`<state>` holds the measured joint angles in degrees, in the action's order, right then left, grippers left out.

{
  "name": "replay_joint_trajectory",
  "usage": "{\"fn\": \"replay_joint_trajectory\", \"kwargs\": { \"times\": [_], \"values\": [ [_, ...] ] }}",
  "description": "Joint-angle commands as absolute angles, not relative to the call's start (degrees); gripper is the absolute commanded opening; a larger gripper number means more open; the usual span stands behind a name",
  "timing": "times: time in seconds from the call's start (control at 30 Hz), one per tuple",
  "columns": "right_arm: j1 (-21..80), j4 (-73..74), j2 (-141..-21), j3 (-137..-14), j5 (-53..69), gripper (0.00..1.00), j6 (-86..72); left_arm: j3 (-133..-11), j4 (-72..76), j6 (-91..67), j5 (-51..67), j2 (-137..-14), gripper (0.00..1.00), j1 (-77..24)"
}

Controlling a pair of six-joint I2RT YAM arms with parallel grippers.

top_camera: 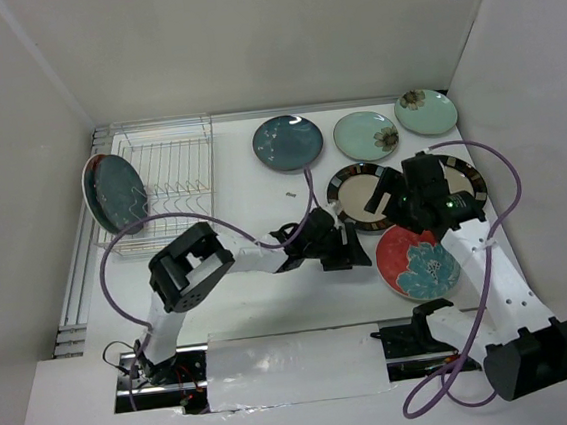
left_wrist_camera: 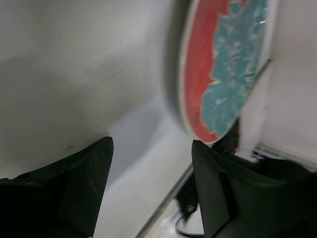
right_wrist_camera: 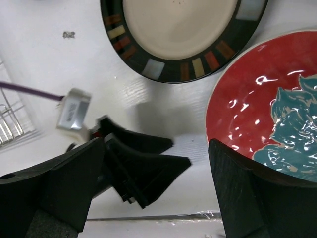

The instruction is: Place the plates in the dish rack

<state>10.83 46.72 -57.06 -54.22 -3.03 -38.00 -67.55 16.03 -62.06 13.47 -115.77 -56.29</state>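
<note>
The dish rack (top_camera: 172, 178) stands at the far left, and one dark teal plate (top_camera: 113, 194) and a second plate stand upright at its left end. Flat on the table lie another dark teal plate (top_camera: 288, 142), two pale mint plates (top_camera: 366, 135) (top_camera: 426, 111), two cream plates with dark rims (top_camera: 358, 191) (top_camera: 469, 180) and a red plate with a teal flower (top_camera: 419, 263). My left gripper (top_camera: 355, 247) is open and empty, just left of the red plate (left_wrist_camera: 218, 74). My right gripper (top_camera: 391, 200) is open and empty above the cream plate (right_wrist_camera: 181, 29) and the red plate (right_wrist_camera: 262, 124).
The left gripper's fingers (right_wrist_camera: 168, 163) lie under the right wrist camera, close to the right gripper (right_wrist_camera: 156, 166). A small dark scrap (top_camera: 289, 190) lies on the table near the teal plate. White walls enclose the table. A purple cable (top_camera: 307, 195) trails from the left arm.
</note>
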Motion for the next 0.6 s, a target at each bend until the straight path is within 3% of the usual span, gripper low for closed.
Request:
{"fn": "replay_joint_trajectory", "kwargs": {
  "times": [0.0, 0.4, 0.5, 0.53, 0.57],
  "values": [
    [10.5, 49.5, -55.5, -56.7, -2.1, 0.92, -36.4, -71.5, 26.8, -68.6, 14.0, -119.3, 0.77, -58.0],
    [10.5, 50.6, -53.0, -59.2, -0.3, 0.92, -35.9, -79.1, 35.8, -78.9, 9.5, -133.0, 0.74, -61.5],
    [10.5, 51.2, -53.0, -59.2, 0.3, 0.92, -35.3, -79.6, 37.8, -80.6, 9.0, -134.6, 0.62, -62.1],
    [10.5, 51.2, -53.0, -59.2, 0.3, 0.92, -35.3, -79.6, 37.8, -81.3, 8.4, -135.3, 0.55, -62.1],
    [10.5, 51.2, -53.0, -59.2, 0.3, 0.92, -35.3, -79.6, 37.8, -81.3, 8.4, -135.3, 0.39, -62.1]
  ]
}}
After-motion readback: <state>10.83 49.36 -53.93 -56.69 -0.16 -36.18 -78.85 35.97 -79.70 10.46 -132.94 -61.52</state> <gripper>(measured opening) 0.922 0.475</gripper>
